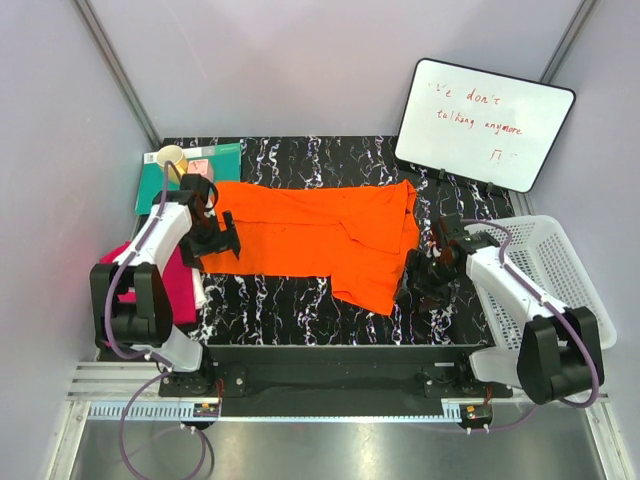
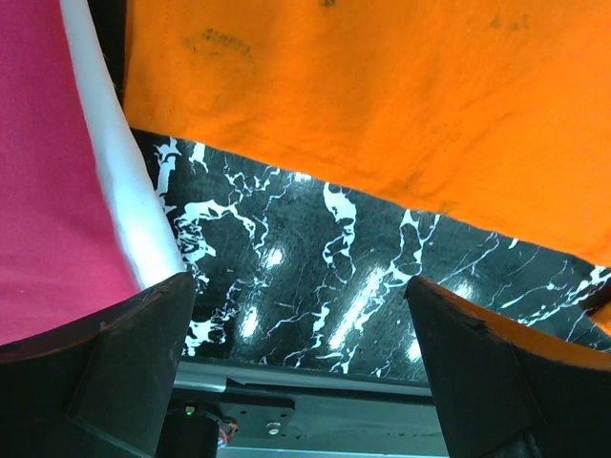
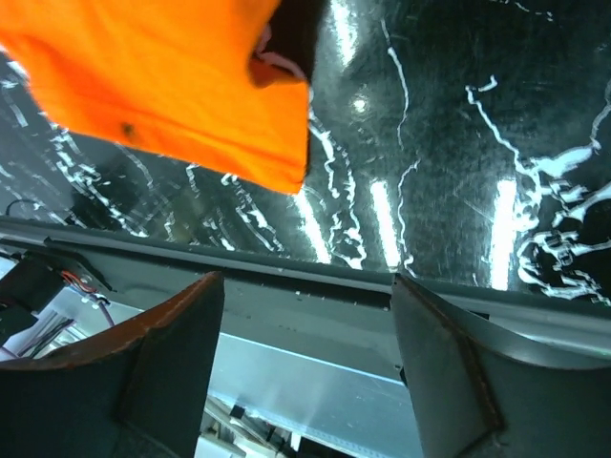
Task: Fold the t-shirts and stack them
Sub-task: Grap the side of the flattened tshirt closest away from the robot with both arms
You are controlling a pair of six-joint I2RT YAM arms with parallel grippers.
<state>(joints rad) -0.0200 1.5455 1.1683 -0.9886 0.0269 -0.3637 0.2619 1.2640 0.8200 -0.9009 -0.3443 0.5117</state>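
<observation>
Black marbled table (image 1: 300, 310) filled the middle of the top view, boxed in by pale walls. Across its upper half you had the orange t-shirt (image 1: 320, 235) spread flat, wide from left to right, with one flap reaching lower at centre-right. The white basket (image 1: 560, 265) sat at the right edge of the frame. Above it, in the upper right, the whiteboard (image 1: 485, 120) leaned with red writing on it. The magenta t-shirt (image 1: 178, 285) lay folded at the left edge, partly hidden behind your left arm. The teal mat (image 1: 215, 165) lay in the upper left.

Your left gripper (image 1: 222, 240) was at the orange shirt's left end with its fingers spread wide. In its wrist view only bare table showed between them, the orange hem lay above, and magenta cloth filled the left side. Your right gripper (image 1: 425, 285) was just beside the lower flap, fingers apart and holding nothing. In its wrist view an orange corner sat in the upper left, clear of them. Smallest, the yellow mug (image 1: 170, 157) stood at the mat's upper-left corner.
</observation>
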